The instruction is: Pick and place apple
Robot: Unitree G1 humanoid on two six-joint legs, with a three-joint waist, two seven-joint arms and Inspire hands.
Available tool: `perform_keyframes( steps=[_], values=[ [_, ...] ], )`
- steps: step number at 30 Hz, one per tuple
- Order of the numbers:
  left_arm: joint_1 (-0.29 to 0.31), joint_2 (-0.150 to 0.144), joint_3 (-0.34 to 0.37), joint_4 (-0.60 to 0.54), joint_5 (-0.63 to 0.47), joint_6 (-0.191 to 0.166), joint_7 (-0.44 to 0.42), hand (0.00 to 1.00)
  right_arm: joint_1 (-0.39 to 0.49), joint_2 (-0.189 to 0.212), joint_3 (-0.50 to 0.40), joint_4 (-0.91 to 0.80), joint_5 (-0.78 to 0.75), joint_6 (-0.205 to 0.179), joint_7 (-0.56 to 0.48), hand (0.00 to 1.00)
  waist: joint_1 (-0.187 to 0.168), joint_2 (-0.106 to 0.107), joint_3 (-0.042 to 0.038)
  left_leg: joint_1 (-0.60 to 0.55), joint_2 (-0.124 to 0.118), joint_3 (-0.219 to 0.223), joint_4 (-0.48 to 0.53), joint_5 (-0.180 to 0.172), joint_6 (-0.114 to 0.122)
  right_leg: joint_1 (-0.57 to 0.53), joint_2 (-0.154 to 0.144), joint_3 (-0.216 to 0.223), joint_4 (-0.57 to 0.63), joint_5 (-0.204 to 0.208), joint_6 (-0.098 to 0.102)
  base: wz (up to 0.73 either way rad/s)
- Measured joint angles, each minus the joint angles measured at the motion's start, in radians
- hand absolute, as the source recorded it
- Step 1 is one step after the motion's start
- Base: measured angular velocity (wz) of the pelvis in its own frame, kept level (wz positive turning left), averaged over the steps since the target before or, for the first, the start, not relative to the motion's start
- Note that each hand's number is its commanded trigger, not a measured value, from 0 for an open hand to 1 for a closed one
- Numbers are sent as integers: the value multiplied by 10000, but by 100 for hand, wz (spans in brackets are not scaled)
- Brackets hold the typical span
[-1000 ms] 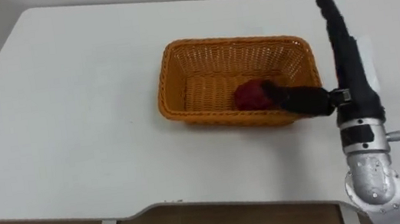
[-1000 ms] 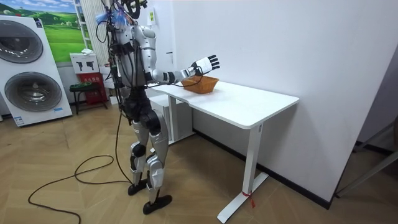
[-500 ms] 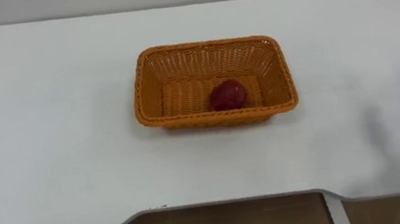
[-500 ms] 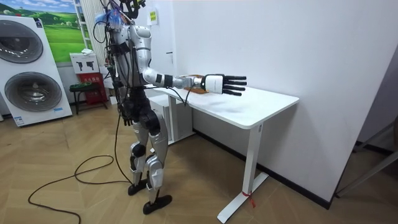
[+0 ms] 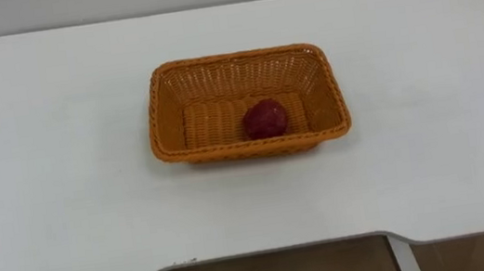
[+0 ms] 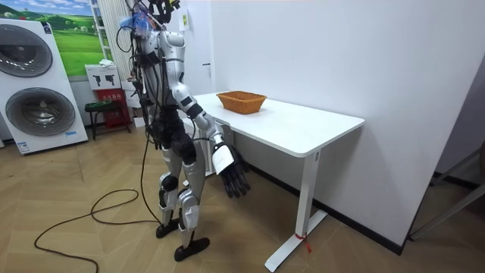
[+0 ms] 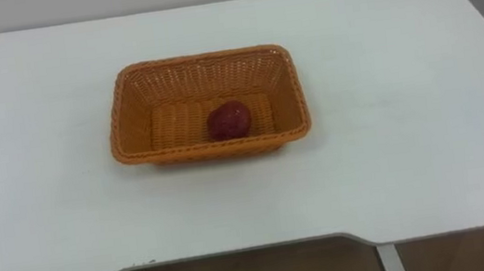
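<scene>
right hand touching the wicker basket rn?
Apart. Room view: right hand hangs open beside the table, below its top; wicker basket sits on it.

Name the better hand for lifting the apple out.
Probably right: the dark red apple lies right of centre in the orange wicker basket, and the right hand hangs open beside its leg.

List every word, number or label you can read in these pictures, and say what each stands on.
Nothing can be read.
No print on the orange woven basket, dark red apple or white table.
White and red placard beside the white washing machine: too small to read.
Small yellow note near the robot's head: too small to read.
</scene>
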Motion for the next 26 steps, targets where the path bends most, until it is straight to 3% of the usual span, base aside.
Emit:
perform_keyframes(
  steps=[3, 7, 14, 26],
  values=[
    [27, -1, 3, 12, -3, 83, -21, 0, 9, 94, 249, 947, 14, 406, 605, 0, 64, 7, 35, 98, -2, 3, -10, -2, 0, 81, -1, 21, 4, -7, -2, 0],
    [57, 0, 31, 15, -3, 82, -113, 0, 164, 96, 815, 2289, -45, 669, 1607, 0, 239, 80, 38, 130, 2, -11, -9, -9, 4, 116, 1, 20, 10, -9, -1, 1],
    [215, -2, -2, 422, -2, 206, -331, 0, 228, 89, 1780, 3182, -371, 1082, 3322, 0, 256, 202, 62, 134, 9, -1, -23, -11, 3, 53, 8, 17, 10, -7, -3, 0],
    [-155, -34, -29, 706, 4, 426, -321, 0, 326, 237, 2871, 3172, -2225, 1253, 5074, 0, 517, 232, 74, 280, 7, 60, -207, -11, 3, 166, 19, 40, -156, 0, 8, -1]
  ],
)
